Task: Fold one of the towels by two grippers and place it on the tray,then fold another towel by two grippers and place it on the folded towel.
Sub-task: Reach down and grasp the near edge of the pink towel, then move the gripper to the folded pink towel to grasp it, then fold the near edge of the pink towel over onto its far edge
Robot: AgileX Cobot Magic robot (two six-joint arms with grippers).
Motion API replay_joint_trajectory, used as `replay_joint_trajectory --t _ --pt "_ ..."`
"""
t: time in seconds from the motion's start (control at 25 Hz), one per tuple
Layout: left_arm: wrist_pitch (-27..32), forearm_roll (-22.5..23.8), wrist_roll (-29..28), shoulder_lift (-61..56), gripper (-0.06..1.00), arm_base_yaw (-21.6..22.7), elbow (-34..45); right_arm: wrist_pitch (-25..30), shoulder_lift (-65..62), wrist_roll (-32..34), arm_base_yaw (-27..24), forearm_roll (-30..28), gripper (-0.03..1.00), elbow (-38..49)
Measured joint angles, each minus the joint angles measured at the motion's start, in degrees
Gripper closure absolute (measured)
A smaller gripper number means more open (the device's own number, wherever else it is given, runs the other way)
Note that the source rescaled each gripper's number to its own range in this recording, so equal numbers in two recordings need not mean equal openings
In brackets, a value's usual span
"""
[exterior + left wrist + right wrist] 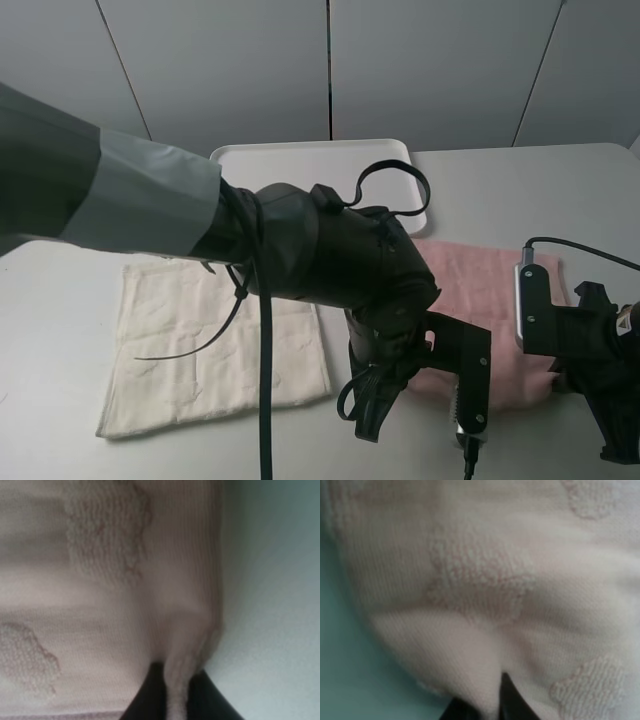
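A pink towel (480, 300) lies flat on the table at right. A cream towel (200, 340) lies flat at left. A white tray (300, 165) stands behind them. My left gripper (440, 385) reaches across to the pink towel's near left corner and is shut on its edge, which shows pinched between the dark fingers in the left wrist view (177, 690). My right gripper (570, 375) is at the near right corner, shut on the pink towel (485, 700).
The grey table (560, 190) runs to a white panelled wall behind. The left arm's dark sleeve and cables (260, 330) hang over the cream towel and hide part of the tray's front.
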Motion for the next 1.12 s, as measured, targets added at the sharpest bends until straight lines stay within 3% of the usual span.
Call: replay_joint_trajectory --t 0.12,0.32,0.44,0.84,1.12 --pt "0.2 0.1 -1.1 0.0 0.93 0.0 0.0 0.5 -1.5 0.0 0.0 2.6 0.95 0.3" --pt "2.1 -0.6 -2.8 -0.5 0.93 0.0 0.0 6.9 -5.8 -0.4 0.0 4.3 0.95 0.6" --pt "3.5 -1.8 -4.0 -1.4 0.93 0.2 0.0 7.9 -8.2 -0.4 0.0 8.3 0.95 0.6" --pt "5.2 -14.8 -4.7 -5.5 0.93 6.9 0.0 11.3 -13.7 -0.2 0.0 22.5 0.95 0.7" --pt "5.3 -18.8 -4.8 -6.8 0.93 7.6 0.0 13.4 -17.2 7.7 0.0 27.3 0.95 -1.0"
